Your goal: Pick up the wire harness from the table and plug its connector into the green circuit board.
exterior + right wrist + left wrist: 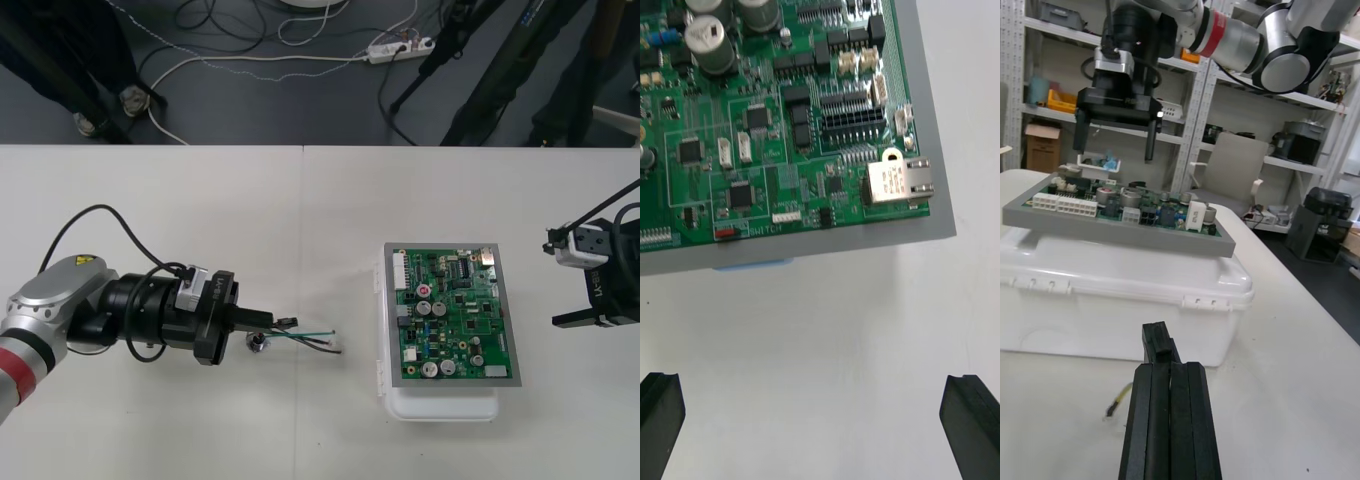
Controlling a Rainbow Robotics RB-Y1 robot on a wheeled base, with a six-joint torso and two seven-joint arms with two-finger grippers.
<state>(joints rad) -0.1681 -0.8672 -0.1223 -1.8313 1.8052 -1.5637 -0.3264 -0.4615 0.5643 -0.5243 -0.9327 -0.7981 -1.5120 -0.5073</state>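
Observation:
My left gripper [280, 321] lies low over the table left of the board, its fingers [1171, 420] pressed together and pointing at it. It is shut on the wire harness: a small black plug [1156, 336] sticks out past the tips. The harness's green and dark wires [312, 338] trail right on the table, and the round metal socket [257, 343] sits just under the fingers. The green circuit board [455, 315] rests on its white base [440, 405]. At the board's right side my right gripper [592, 300] hangs open, with its fingers [662, 420] wide apart near the board's corner [775, 112].
In the left wrist view the board [1120, 210] on the white base [1112, 277] stands ahead of the fingers, with the right gripper [1116, 142] above its far side. A loose wire end [1118, 397] lies on the table. Dark floor with cables lies past the table's far edge.

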